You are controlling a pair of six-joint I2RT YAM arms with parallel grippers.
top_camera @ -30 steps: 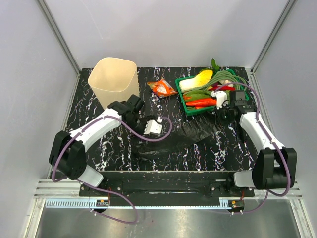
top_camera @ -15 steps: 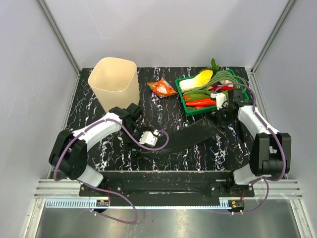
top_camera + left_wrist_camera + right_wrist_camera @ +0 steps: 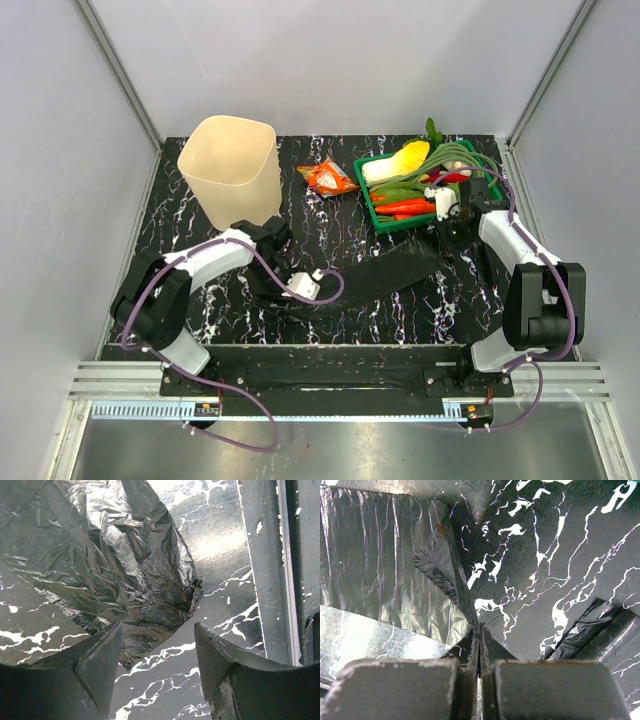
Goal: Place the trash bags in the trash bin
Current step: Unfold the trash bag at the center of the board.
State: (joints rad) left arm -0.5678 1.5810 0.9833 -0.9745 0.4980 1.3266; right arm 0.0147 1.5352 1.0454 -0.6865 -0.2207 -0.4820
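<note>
Black trash bag [image 3: 390,270] pinched between right fingers [image 3: 545,690]; left fingers [image 3: 100,665] spread low.

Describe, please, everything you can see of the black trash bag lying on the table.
The trash bag is thin, glossy black plastic, finely wrinkled: a long floppy sheet lying flat on the marbled table. Its left end is crumpled, the open left gripper poised over it; the right gripper is shut on a folded edge at its right end.

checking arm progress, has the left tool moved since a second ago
Yes. The left tool moved toward the near edge of the table, away from the trash bin, over the trash bag.
</note>
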